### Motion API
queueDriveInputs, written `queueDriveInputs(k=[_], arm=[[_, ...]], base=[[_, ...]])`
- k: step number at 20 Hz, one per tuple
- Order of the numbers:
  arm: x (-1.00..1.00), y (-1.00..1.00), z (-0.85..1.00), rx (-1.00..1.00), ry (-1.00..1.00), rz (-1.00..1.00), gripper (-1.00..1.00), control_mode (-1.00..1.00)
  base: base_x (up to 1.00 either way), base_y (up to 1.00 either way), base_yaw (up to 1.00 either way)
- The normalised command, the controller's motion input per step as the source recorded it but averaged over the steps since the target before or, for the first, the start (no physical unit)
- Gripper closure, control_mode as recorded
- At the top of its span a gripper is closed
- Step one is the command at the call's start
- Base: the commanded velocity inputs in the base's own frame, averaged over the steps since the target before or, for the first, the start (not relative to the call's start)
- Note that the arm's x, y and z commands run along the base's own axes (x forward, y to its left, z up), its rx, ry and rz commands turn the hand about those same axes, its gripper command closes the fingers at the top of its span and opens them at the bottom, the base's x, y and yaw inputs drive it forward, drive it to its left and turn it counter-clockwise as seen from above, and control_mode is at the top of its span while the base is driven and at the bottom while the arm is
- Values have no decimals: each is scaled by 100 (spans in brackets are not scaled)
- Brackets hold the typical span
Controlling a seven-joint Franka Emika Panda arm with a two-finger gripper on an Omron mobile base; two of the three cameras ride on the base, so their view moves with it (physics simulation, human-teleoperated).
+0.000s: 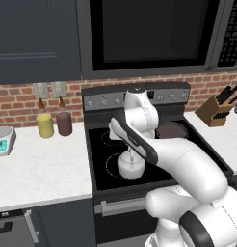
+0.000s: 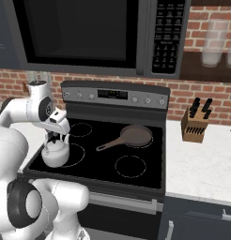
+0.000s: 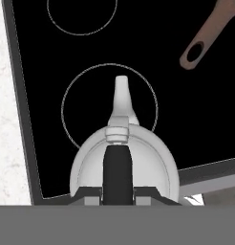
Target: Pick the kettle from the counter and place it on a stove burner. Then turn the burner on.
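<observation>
You have the end effector (image 2: 55,136) clenched on the kettle's (image 2: 55,153) thin arched handle, right above the kettle body; in the hand view the dark handle (image 3: 117,173) runs between the two finger tips. The kettle sits at the front-left corner of the black glass cooktop (image 2: 145,166), over the largest dashed circle, the stove burner (image 3: 81,95), though the hand view shows it off-centre: its body overlaps the circle's near edge and its spout (image 3: 122,98) points into the ring. You cannot tell from these views whether its base touches the glass or hangs just above it. The brown skillet (image 2: 135,136) rests on the back-right ring, its long handle (image 3: 205,36) angled toward the middle of the cooktop, well apart from the kettle. To the left, the counter (image 1: 38,169) carries a yellow jar (image 1: 45,124), a dark red jar (image 1: 64,123) and a small scale (image 1: 2,140); to the right stands a knife block (image 2: 194,125).
</observation>
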Motion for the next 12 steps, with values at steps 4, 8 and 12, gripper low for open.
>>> queueDriveInputs(k=[4,8,12], arm=[[10,0,0,-6,0,0,100,-100],[38,0,0,-4,0,0,100,-100],[49,0,0,-3,0,0,100,-100]], base=[[0,0,0],[0,0,0],[0,0,0]])
